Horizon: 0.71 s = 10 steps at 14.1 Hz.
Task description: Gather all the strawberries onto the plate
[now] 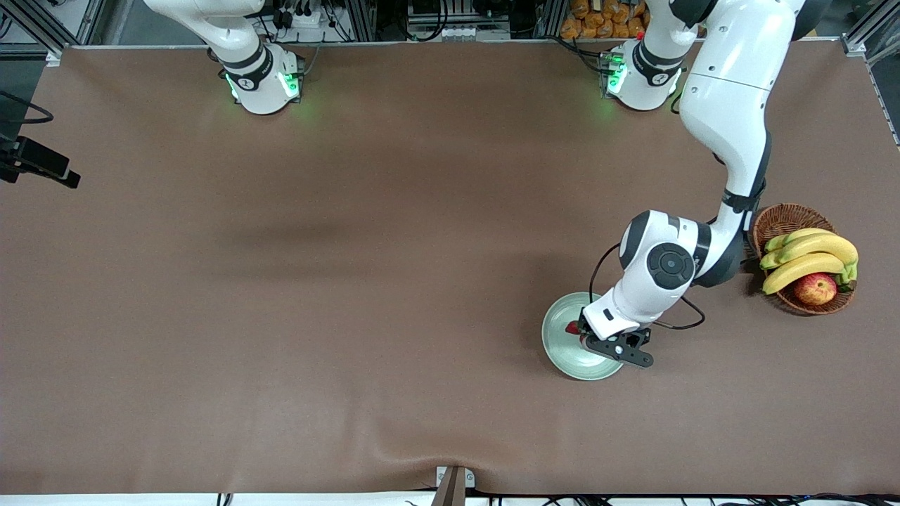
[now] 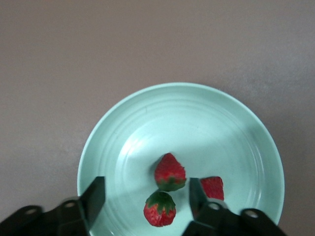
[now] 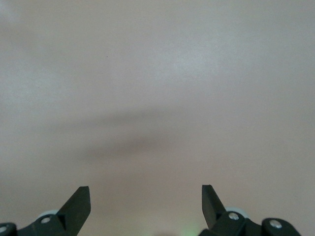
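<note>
The pale mint-green plate holds three strawberries: one near its middle, a second touching it cap to cap, and a third partly hidden by a finger. My left gripper hangs low over the plate with its jaws open. The second berry lies between the fingers, clear of both. In the front view the left wrist covers the right part of the plate and one strawberry peeks out. My right gripper is open over bare brown table; that arm waits.
A brown wicker basket with bananas and a red-yellow apple stands toward the left arm's end of the table, beside the left arm's elbow. A black device juts in at the right arm's end.
</note>
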Tool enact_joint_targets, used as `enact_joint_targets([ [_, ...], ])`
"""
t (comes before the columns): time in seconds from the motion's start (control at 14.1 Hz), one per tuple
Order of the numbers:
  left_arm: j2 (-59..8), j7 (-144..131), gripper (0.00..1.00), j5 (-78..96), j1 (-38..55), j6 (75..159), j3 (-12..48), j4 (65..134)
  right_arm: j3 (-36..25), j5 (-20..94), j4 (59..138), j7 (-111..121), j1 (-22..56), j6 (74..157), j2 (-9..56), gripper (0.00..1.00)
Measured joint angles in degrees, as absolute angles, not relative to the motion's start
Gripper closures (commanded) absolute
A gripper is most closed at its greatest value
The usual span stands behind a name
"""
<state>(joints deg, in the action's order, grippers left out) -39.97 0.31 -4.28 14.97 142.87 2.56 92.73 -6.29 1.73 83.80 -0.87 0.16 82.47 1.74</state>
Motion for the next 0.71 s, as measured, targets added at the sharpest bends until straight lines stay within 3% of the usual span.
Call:
enact_joint_targets([
  [0.71,-38.30,0.30,0.00,-4.27,13.27,143.04,2.39,88.07,-6.37,1.72,83.80,-0.87,-0.02,82.50,1.74,0.00],
])
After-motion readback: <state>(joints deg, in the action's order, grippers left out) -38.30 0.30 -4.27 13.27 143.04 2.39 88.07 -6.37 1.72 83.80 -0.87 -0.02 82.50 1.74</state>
